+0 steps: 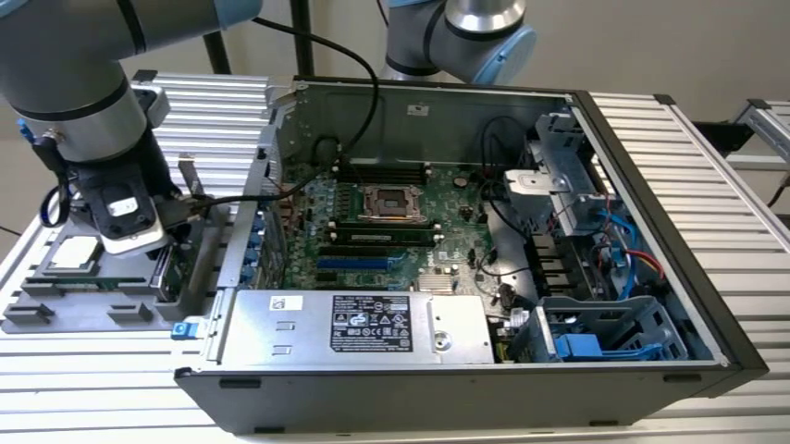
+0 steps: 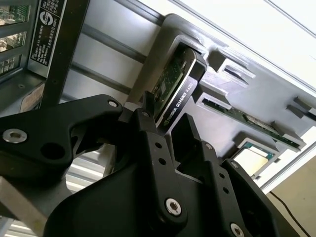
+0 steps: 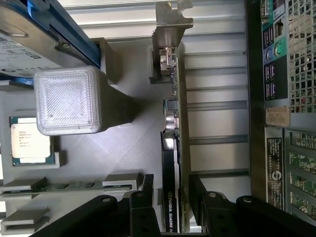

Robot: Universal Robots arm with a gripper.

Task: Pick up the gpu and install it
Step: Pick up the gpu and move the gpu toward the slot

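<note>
The gpu [image 3: 170, 197] stands on edge in a slot of the grey parts holder [image 3: 133, 148], its black shroud edge facing me and its silver bracket [image 3: 170, 24] at the far end. My gripper [image 3: 171, 177] is open. One black finger sits on each side of the card, with small gaps showing. The second wrist view shows the same: the gripper [image 2: 167, 111] straddles the gpu [image 2: 180, 94]. In the exterior view the gripper [image 1: 142, 236] hangs over the holder [image 1: 74, 314] at that view's left, outside the open computer case [image 1: 432, 370].
The holder also carries a square silver processor chip [image 3: 30, 140], a memory stick [image 3: 64, 186] and a hard drive with blue clips [image 3: 29, 39]. A white block [image 3: 69, 101] stands beside the card. Inside the case lies the green motherboard [image 1: 395, 231] with its expansion slots [image 1: 358, 262].
</note>
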